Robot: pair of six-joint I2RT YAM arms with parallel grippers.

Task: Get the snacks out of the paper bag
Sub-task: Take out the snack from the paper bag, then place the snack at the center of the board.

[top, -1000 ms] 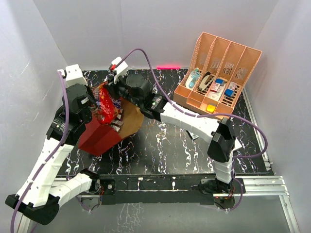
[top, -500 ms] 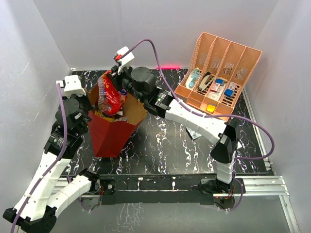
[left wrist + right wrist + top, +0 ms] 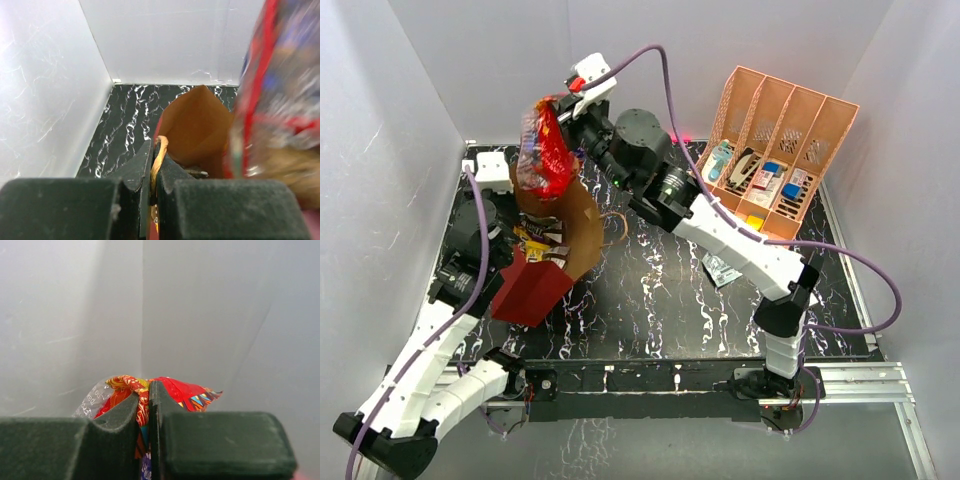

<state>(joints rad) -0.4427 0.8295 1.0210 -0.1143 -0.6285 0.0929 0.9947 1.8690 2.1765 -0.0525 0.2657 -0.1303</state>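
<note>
Right gripper was clamped on the top edge of the red packet, which hung long-axis-down at 12 o'clock of the paper bag mouth (left gripper pinched its rim around 9 o'clock).

Bright, diffuse light; soft shadows on the surface. The left wrist view blurs the red packet, perhaps from closeness.

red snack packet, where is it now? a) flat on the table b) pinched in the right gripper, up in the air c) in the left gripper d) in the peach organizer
B: the right gripper is shut on the red packet at its top, holding it up over the paper bag.
</note>
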